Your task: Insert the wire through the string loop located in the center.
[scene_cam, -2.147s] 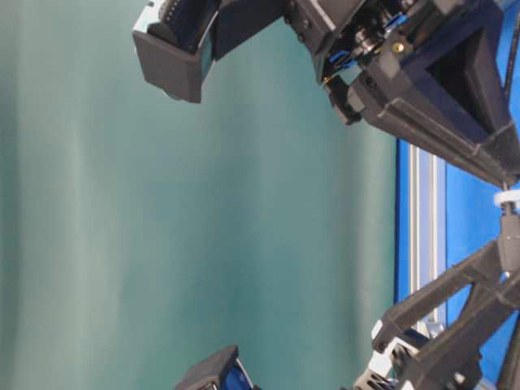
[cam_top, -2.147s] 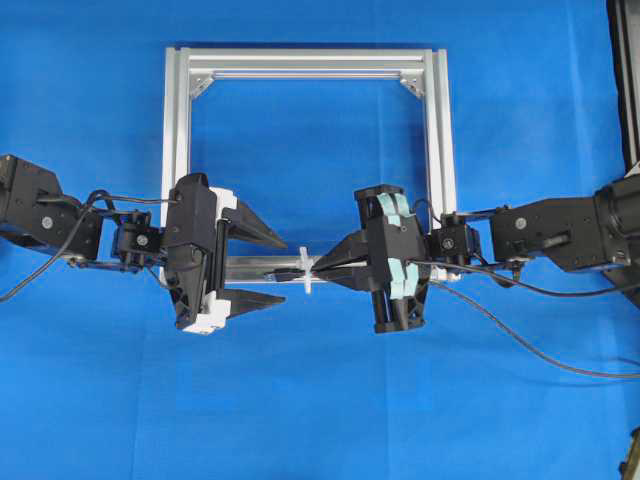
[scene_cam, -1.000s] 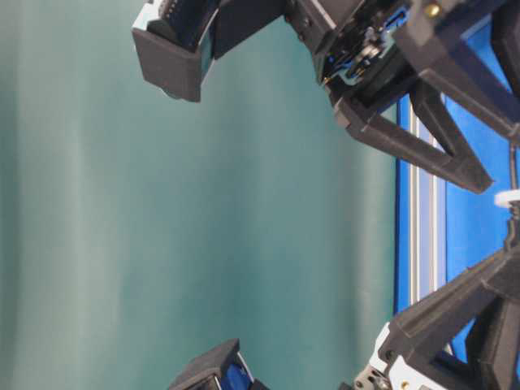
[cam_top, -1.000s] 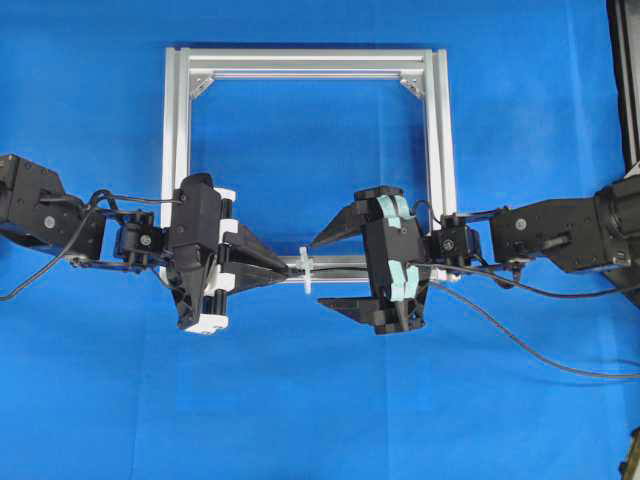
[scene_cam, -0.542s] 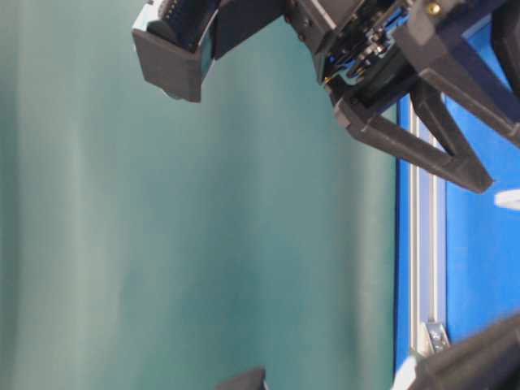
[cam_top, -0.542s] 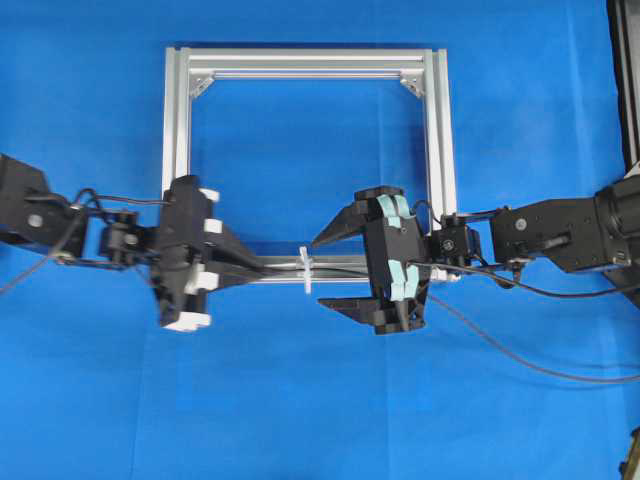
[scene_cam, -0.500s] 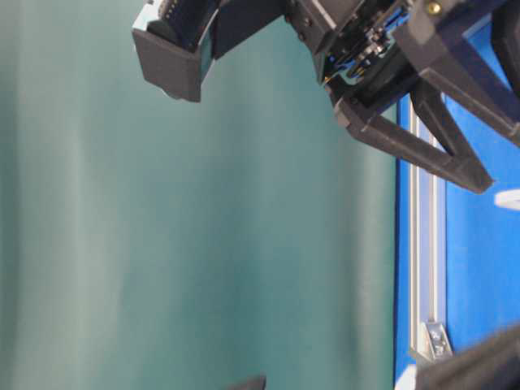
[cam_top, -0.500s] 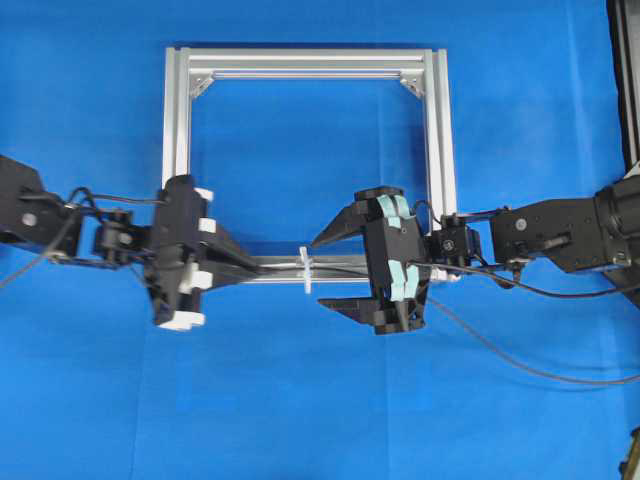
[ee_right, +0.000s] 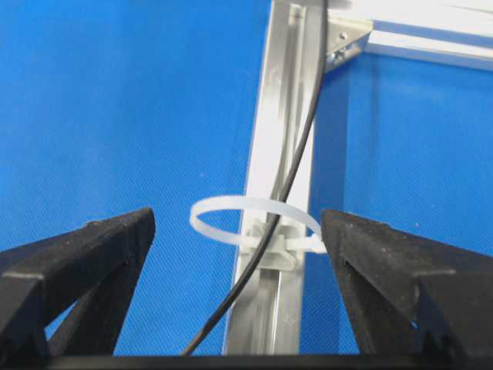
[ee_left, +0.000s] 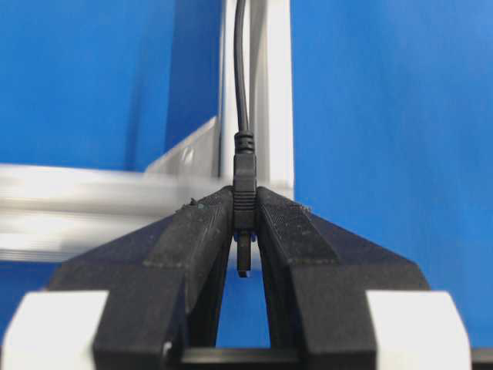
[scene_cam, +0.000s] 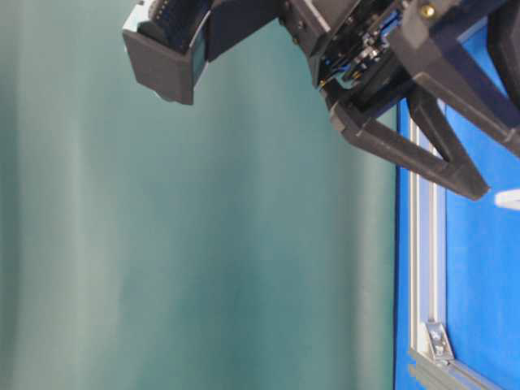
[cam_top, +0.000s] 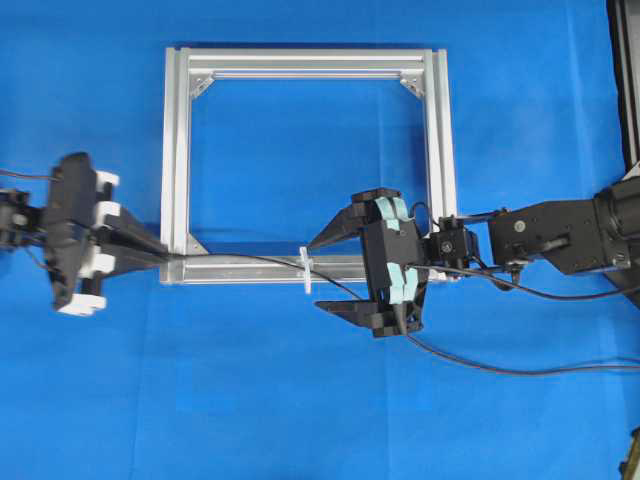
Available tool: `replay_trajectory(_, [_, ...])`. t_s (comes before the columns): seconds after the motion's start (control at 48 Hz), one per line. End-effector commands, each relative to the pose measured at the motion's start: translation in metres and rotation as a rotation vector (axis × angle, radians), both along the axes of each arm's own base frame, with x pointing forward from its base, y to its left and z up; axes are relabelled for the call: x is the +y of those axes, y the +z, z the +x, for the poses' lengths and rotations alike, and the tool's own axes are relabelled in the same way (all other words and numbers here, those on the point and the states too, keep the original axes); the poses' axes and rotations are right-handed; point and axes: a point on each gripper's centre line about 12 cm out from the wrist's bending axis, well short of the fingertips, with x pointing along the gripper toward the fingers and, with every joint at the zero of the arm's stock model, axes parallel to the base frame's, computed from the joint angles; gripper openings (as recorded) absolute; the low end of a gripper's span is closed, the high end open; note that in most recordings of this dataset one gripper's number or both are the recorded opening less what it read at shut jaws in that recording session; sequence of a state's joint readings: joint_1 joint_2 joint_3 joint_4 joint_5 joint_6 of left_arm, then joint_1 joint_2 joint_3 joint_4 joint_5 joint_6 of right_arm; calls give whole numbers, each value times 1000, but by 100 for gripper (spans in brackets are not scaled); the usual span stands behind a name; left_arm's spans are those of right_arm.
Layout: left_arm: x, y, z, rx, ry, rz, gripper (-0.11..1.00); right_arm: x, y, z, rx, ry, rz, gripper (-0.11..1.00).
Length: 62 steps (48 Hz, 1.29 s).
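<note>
I see my left gripper [cam_top: 160, 257] at the frame's [cam_top: 305, 62] corner, jaws together. The wire [cam_top: 250, 260] runs through the string loop [cam_top: 305, 270].

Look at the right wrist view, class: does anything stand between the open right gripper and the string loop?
Nothing visible blocks it. The right gripper is open, with the string loop ahead between its fingers. Only the wire is there, already running through the loop along the aluminium frame.
</note>
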<state>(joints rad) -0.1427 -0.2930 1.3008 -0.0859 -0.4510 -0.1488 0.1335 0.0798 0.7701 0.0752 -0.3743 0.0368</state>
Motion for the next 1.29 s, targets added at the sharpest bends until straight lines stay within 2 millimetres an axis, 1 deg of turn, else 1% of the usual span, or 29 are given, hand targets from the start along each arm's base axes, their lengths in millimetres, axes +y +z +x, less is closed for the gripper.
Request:
replay_trajectory(0.0, [1, 4, -12, -26, -2, -4, 8, 2, 11, 5, -36, 4, 6, 93])
replay_trajectory(0.125, [3, 8, -26, -56, -3, -8, 8, 4, 12, 5, -38, 7, 6, 93])
replay_trajectory(0.188, [3, 10, -27, -59, -4, -10, 8, 4, 12, 5, -36, 7, 6, 93])
replay_trajectory(0.542, [1, 10, -21, -29, -21, 12, 8, 4, 11, 5, -33, 9, 6, 93])
replay_trajectory(0.792, [1, 9, -20, -13, -25, 17, 9, 4, 11, 5, -29, 6, 7, 93])
replay_trajectory(0.834, [1, 9, -20, -11, -25, 17, 14, 4, 11, 5, -29, 8, 7, 93])
replay_trajectory(0.875, [1, 10, -20, -14, -25, 17, 24, 4, 11, 5, -25, 8, 6, 93])
replay_trajectory(0.917, [1, 10, -20, -14, -25, 18, 39, 4, 11, 5, -22, 7, 8, 93])
replay_trajectory(1.0, [1, 10, -21, -14, -26, 18, 64, 4, 11, 5, -13, 6, 10, 93])
replay_trajectory(1.042, [1, 9, -22, -10, -29, 22, 75, 5, 11, 4, -7, 7, 10, 93])
replay_trajectory(1.084, [1, 9, -22, -6, -32, 26, 84, 5, 13, 3, -3, 7, 13, 93])
replay_trajectory(1.125, [1, 9, -22, -2, -32, 26, 85, 6, 15, 3, -3, 9, 13, 93])
replay_trajectory(1.188, [1, 9, -22, 3, -33, 28, 80, 6, 19, 2, -6, 10, 14, 92])
replay_trajectory(1.271, [1, 13, -21, -5, -34, 26, 79, 7, 27, 1, -17, 12, 16, 92])
